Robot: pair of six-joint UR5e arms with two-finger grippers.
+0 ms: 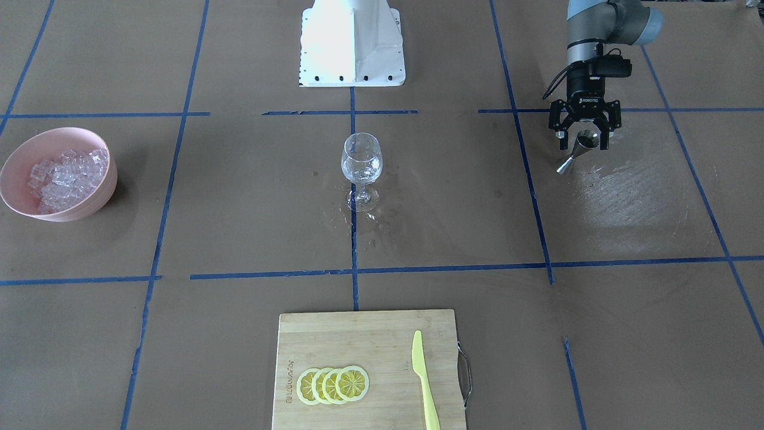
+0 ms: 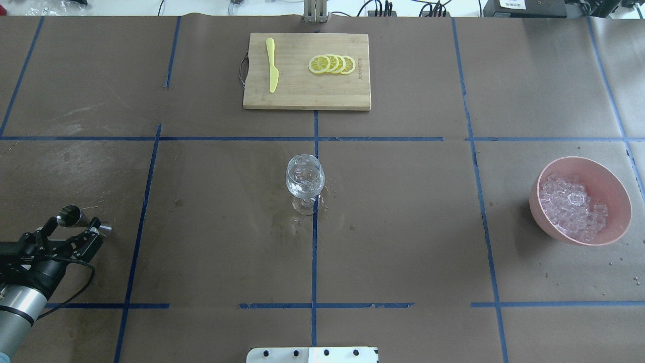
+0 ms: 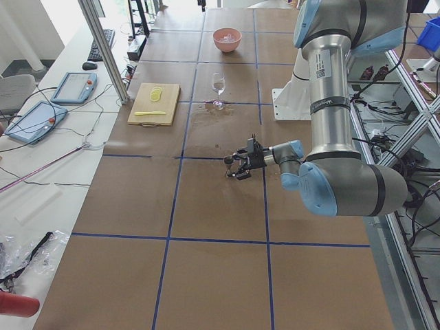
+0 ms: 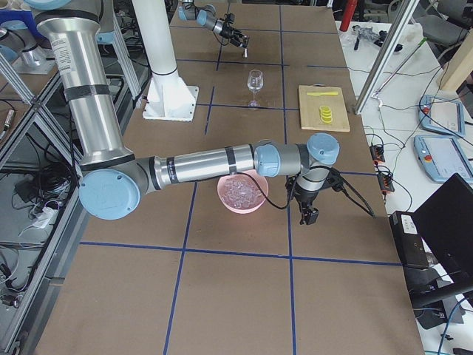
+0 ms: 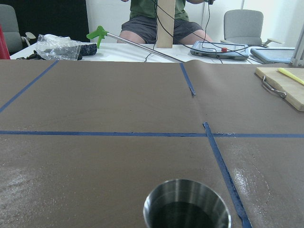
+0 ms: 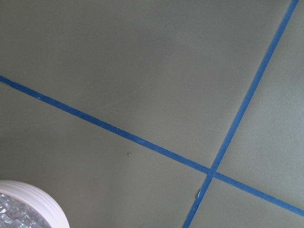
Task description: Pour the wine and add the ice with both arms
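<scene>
A metal jigger (image 1: 574, 155) stands on the table on my left side. My left gripper (image 1: 583, 145) is open, with one finger on each side of the jigger, as the overhead view (image 2: 75, 228) also shows. The left wrist view looks into the jigger cup, which looks dark inside (image 5: 185, 216). A wine glass (image 1: 361, 164) stands at the table's middle with water-like liquid low in its bowl. The ice (image 1: 68, 176) is heaped in a pink bowl (image 1: 101, 194). My right gripper (image 4: 306, 216) hangs beyond the bowl; I cannot tell whether it is open or shut.
A wooden cutting board (image 1: 358, 334) at the far edge carries lemon slices (image 1: 333, 384) and a yellow knife (image 1: 425, 382). The paper is wet around the glass foot (image 2: 297, 222) and beside the jigger. The white robot base (image 1: 352, 42) stands at the near edge.
</scene>
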